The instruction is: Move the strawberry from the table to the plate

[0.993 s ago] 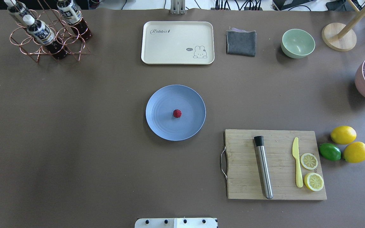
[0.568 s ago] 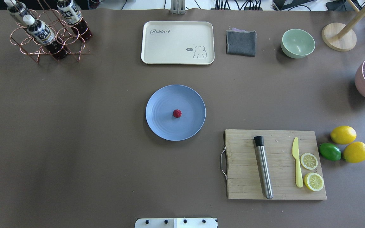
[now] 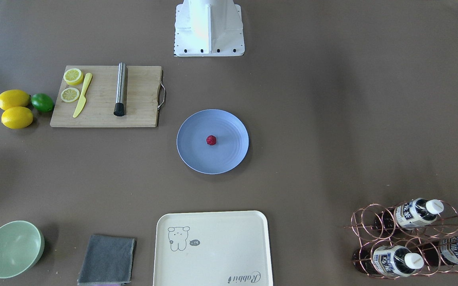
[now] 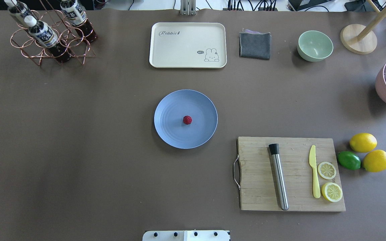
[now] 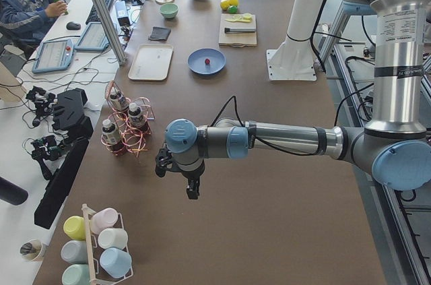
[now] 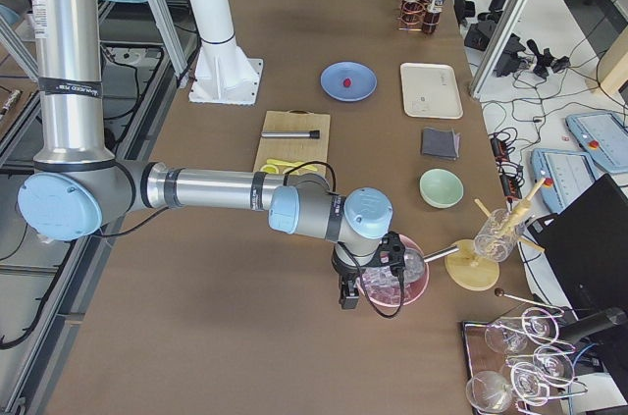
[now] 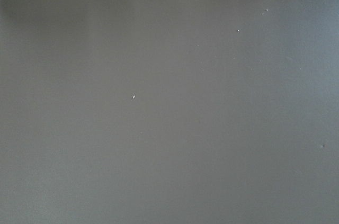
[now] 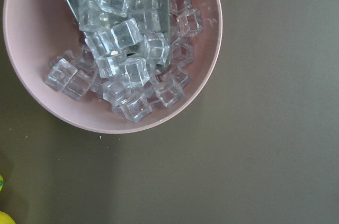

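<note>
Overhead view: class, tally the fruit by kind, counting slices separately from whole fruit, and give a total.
Strawberry: 1
Whole lemons: 2
Lime: 1
Lemon slices: 2
Total: 6

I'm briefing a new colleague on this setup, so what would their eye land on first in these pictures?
First, the dark red strawberry alone at the centre of the blue plate in mid-table. Next, the two yellow lemons and green lime beside the cutting board, on the robot's right. The right wrist view shows a pink bowl of clear ice cubes.
</note>
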`<state>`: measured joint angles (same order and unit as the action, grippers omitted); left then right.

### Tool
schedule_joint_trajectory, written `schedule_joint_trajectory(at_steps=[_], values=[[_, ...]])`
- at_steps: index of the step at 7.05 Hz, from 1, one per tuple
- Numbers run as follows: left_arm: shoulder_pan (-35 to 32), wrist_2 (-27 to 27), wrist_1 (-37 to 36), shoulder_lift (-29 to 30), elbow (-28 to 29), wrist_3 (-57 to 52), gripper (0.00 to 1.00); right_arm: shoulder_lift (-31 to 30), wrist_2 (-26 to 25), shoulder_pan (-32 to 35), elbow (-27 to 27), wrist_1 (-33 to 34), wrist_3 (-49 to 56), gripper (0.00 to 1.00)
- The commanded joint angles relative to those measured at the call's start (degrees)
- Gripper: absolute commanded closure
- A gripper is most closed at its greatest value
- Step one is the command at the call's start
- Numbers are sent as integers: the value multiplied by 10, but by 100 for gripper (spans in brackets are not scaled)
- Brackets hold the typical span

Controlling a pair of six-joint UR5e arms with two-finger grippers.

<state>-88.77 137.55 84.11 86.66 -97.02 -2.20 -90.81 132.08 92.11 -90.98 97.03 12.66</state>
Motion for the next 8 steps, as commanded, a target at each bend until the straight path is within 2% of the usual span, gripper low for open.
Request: schedule_joint_trajectory(at_steps=[1, 8], values=[[0, 0, 0, 0, 1, 0, 2, 2, 1, 0, 0, 0, 0, 0], [0, 0, 0, 0, 3, 0, 2, 7, 0, -1, 8, 0, 0, 0]])
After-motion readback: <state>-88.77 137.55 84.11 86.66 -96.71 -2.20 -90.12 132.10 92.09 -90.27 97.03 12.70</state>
